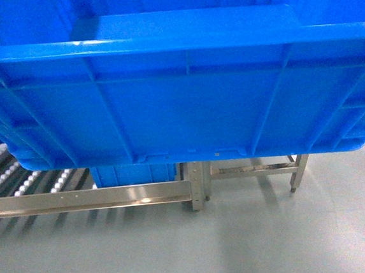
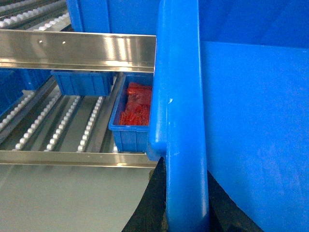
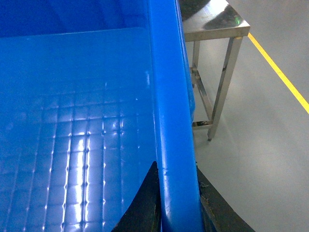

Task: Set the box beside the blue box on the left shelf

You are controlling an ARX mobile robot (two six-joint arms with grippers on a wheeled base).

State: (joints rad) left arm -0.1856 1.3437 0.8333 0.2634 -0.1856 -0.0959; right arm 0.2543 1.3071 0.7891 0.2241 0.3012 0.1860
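Observation:
The box point(image 1: 180, 105), a big bright blue ribbed crate, hangs in the air and fills the upper head view. Its two ends are gripped, and it hides most of both grippers in that view. My left gripper point(image 2: 186, 205) is shut on the box's thick left rim point(image 2: 181, 121), one black finger on each side. My right gripper point(image 3: 176, 205) is shut the same way on the right rim point(image 3: 169, 96), with the gridded crate floor point(image 3: 72, 145) beside it. The left shelf point(image 1: 85, 198), a steel rack with white rollers point(image 1: 7, 177), lies low and ahead on the left. The blue box point(image 1: 134, 174) stands on it.
A lower shelf level holds a small blue bin of red parts point(image 2: 133, 113) and another small blue bin point(image 2: 82, 82). A steel-legged table point(image 3: 217, 29) stands right of the shelf. A yellow line point(image 3: 280, 72) runs along the grey floor point(image 1: 243, 246).

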